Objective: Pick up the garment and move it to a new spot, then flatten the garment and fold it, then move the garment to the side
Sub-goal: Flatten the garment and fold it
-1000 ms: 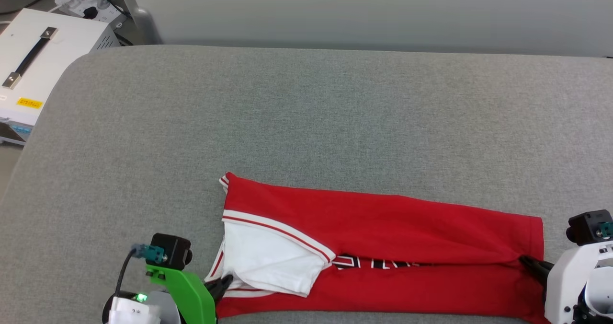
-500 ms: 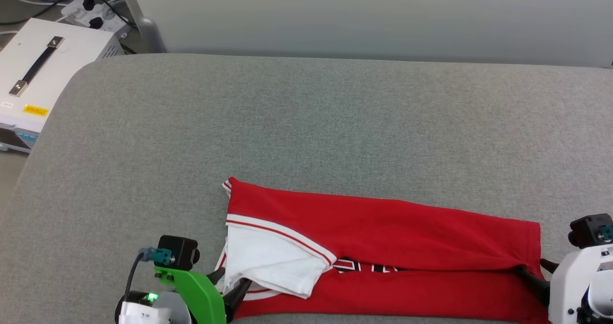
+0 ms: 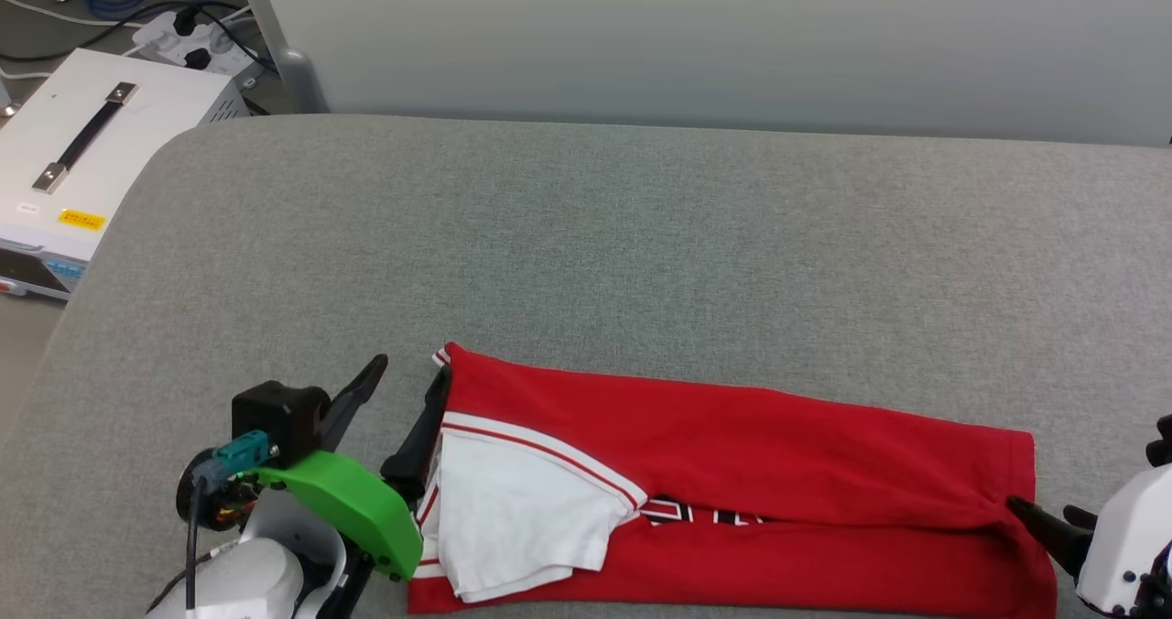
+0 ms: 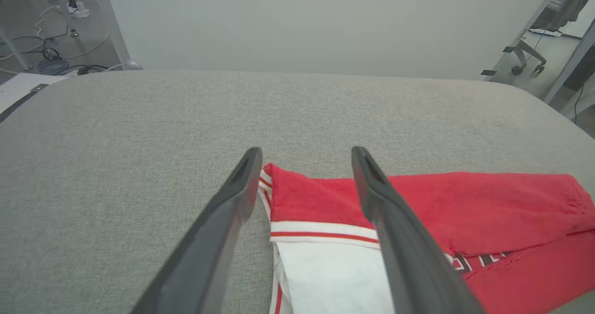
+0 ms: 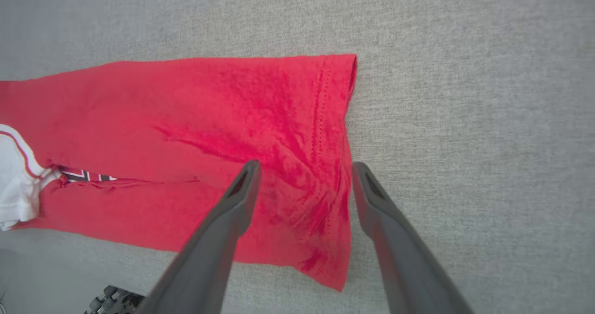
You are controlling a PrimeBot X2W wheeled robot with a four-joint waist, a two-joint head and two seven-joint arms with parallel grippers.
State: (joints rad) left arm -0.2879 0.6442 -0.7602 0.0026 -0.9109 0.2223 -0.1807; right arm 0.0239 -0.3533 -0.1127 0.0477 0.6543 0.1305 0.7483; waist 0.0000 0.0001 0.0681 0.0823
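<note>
So our shirt (image 3: 732, 472) sits at the worktop's (image 3: 641, 234) front edge, already folded into a long strip, left hand (image 3: 412, 369) open by the collar, right hand (image 5: 305, 164) open over the hem, so we reckon cross-folding and moving it aside are left.

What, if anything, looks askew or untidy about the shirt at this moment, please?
The shirt lies as a long band, slanted on the grey surface. Its two red flaps leave a gap where lettering peeks through, the white sleeve sits rumpled at the left end, and the hem is wrinkled. No damage shows.
</note>
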